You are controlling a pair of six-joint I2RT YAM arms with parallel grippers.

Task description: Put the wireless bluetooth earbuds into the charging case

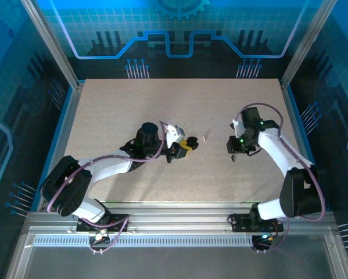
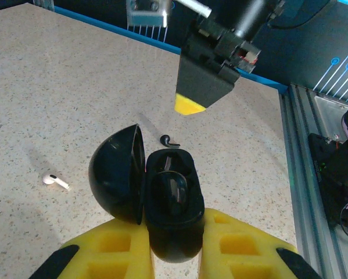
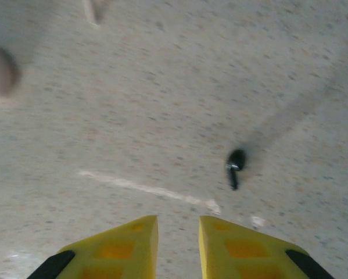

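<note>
Charging case (image 2: 169, 203) — black, lid open — sits clamped in left gripper (image 2: 174, 247). Black earbud (image 3: 235, 167) lies ahead-right of right gripper (image 3: 178, 241), jaws narrowly apart, empty.

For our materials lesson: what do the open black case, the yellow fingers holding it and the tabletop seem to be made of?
The charging case: likely hard plastic, glossy black; highlights glint on its smooth curves. The fingers of the left gripper: likely plastic, matte yellow, with moulded recessed pockets. The table: pale, speckled, slightly shiny; stone or laminate, cannot tell which.
</note>
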